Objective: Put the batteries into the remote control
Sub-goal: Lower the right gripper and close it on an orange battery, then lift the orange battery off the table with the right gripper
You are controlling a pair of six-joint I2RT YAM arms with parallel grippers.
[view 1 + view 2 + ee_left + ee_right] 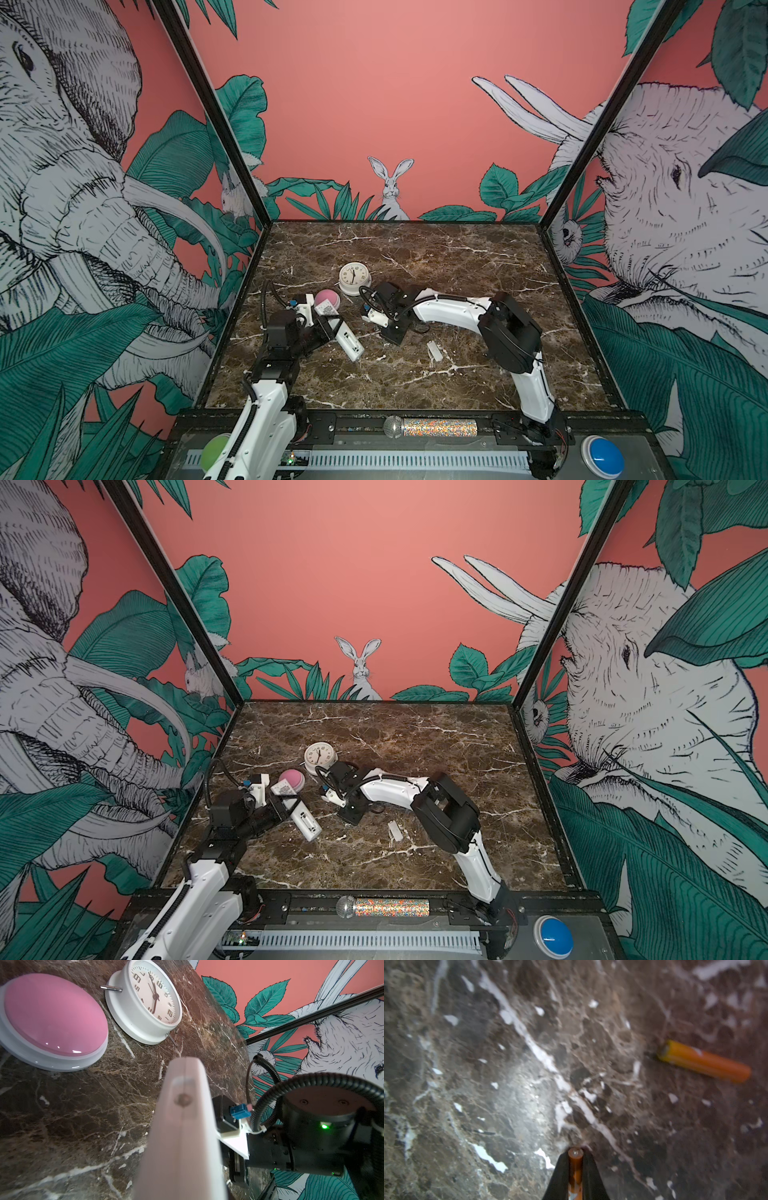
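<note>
Orange, one battery (575,1167) sits pinched in the right gripper (575,1159) over the marble table (508,1064), the other battery (704,1061) lies loose on it nearby, and the left gripper (332,322) clamps the white remote control (349,343), tilted, near the pink button (327,298).

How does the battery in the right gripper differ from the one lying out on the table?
Grip: the held battery is pinched by the right gripper between its black fingers; the loose battery lies free on the marble tabletop, nothing touching it.
Pose: the held battery points its end at the wrist camera; the loose battery lies on its side, full length showing.
Both are slim orange cylinders.
</note>
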